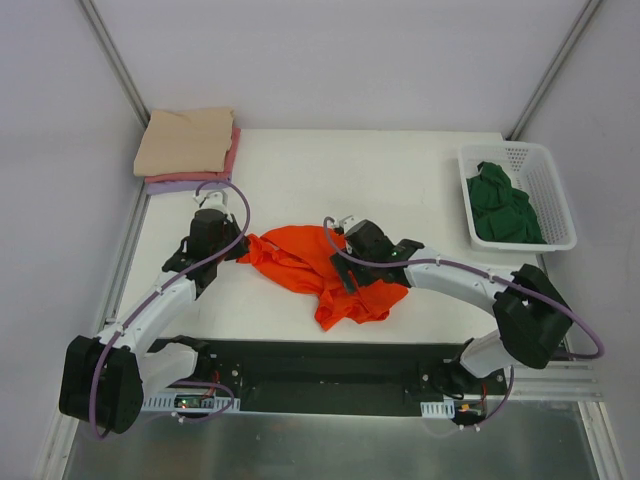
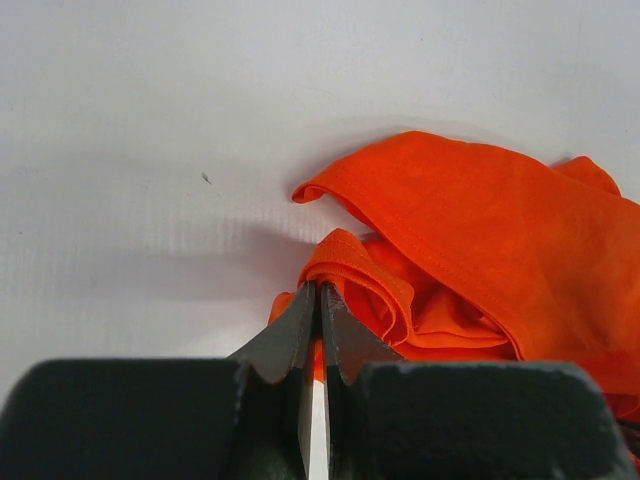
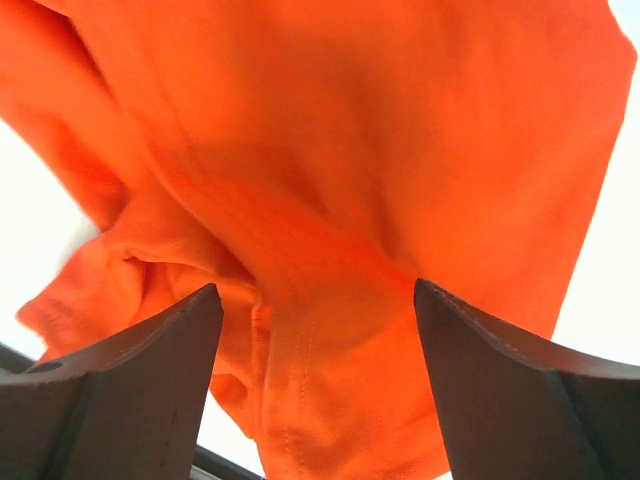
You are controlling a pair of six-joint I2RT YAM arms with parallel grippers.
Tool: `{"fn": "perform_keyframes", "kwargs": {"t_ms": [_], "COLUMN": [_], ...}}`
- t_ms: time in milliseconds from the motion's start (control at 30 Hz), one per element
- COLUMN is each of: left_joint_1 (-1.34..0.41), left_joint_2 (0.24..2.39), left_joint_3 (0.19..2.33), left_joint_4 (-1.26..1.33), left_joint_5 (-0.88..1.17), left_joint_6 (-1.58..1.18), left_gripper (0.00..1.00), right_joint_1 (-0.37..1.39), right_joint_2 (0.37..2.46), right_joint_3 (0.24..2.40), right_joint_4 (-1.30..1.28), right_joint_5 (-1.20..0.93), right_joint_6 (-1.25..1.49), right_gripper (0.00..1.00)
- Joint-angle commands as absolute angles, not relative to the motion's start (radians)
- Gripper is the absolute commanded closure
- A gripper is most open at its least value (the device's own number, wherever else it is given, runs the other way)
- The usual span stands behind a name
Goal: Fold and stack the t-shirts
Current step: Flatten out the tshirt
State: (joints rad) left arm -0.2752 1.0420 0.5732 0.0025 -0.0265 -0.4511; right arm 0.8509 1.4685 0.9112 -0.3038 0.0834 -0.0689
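Orange t-shirt [image 1: 292, 263], crumpled, rumpled folds.

The orange t-shirt [image 1: 310, 272] lies crumpled and unfolded on the counter [image 1: 350, 180] toward its near middle, with its left edge rolled over. A dark green t-shirt [image 1: 505, 208] sits bunched in the basket [image 1: 520, 150] at right. At the far left corner, a folded beige t-shirt [image 1: 185, 140] tops a pink t-shirt [image 1: 235, 152] and a lavender t-shirt [image 1: 180, 186] in one stack.
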Motion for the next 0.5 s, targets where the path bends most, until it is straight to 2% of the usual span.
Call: {"fn": "perform_keyframes", "kwargs": {"t_ms": [0,100,233,400,467], "left_joint_1": [-0.276,-0.276,-0.276,-0.276,-0.276], "left_joint_2": [1.025,1.025,1.023,1.022,1.022], "left_joint_3": [0.565,0.561,0.558,0.558,0.560], "left_joint_4": [0.018,0.018,0.018,0.018,0.018], "left_joint_5": [-0.035,-0.040,-0.049,-0.063,-0.069], "left_joint_6": [-0.422,-0.422,-0.422,-0.417,-0.416], "left_gripper": [1.00,1.00,1.00,1.00,1.00], "right_joint_1": [0.868,0.867,0.868,0.865,0.865], "right_joint_2": [1.512,1.517,1.522,1.525,1.523], "right_joint_3": [0.959,0.954,0.962,0.959,0.954], "right_joint_4": [-0.371,-0.367,-0.353,-0.360,-0.365], "right_joint_5": [0.257,0.342,0.388,0.387,0.382], "right_joint_6": [-0.049,-0.012,0.038,0.026,0.015], "right_gripper": [0.23,0.30,0.44,0.67,0.79]}}
